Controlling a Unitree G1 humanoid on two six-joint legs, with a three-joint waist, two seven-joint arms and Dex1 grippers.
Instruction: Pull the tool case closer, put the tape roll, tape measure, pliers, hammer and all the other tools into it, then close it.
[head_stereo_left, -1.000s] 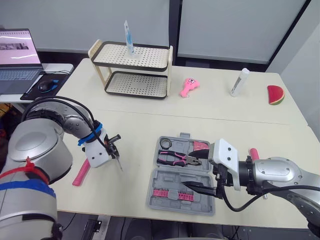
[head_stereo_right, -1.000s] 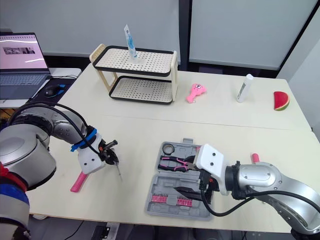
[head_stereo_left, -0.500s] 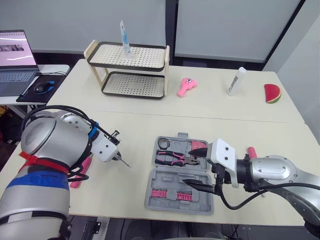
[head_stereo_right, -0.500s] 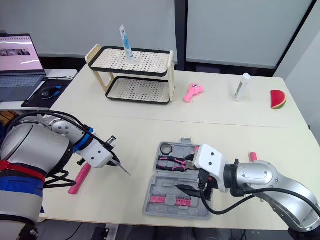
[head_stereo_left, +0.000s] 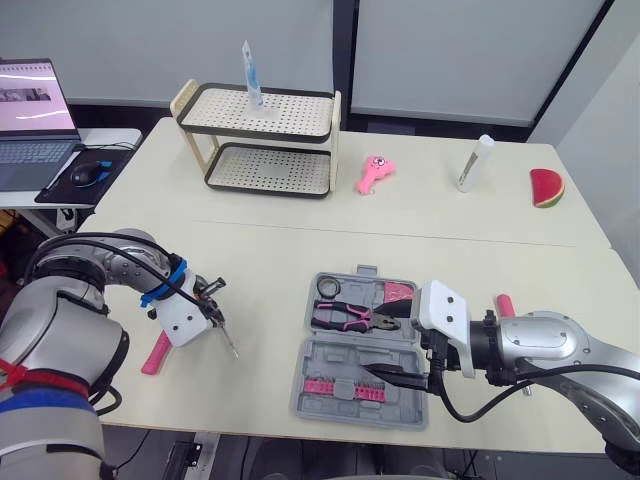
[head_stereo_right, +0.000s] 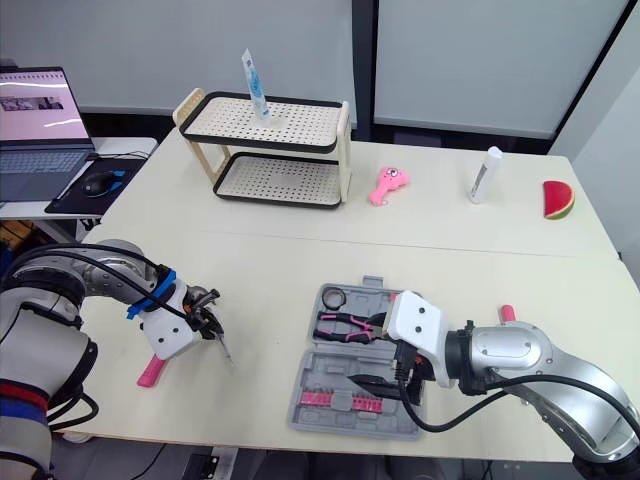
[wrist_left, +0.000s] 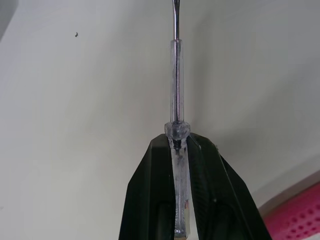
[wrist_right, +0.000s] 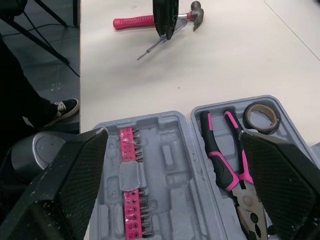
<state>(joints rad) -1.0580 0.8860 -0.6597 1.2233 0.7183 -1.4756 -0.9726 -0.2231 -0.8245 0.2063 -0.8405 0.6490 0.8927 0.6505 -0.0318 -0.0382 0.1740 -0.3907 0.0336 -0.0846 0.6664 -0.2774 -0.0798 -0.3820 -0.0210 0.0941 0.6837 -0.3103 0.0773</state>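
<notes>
The open case (head_stereo_left: 340, 362) holds pliers (head_stereo_left: 352, 318) and tape roll (head_stereo_left: 330, 288), while you pinch a screwdriver (wrist_left: 175, 75) in the left tool (wrist_left: 178, 141), the right tool (head_stereo_left: 398, 374) is spread, and the hammer (wrist_right: 150, 21) lies outside on the worktop (head_stereo_left: 300, 250).

Pliers (head_stereo_left: 355, 318) and tape roll (head_stereo_left: 330, 288) in tool case (head_stereo_left: 345, 358), hammer (head_stereo_left: 158, 352) at its left, rack (head_stereo_left: 262, 140) behind

left pincer (head_stereo_left: 215, 316) drawn back from tool case (head_stereo_left: 338, 358), screwdriver (head_stereo_left: 228, 340) steeper
</notes>
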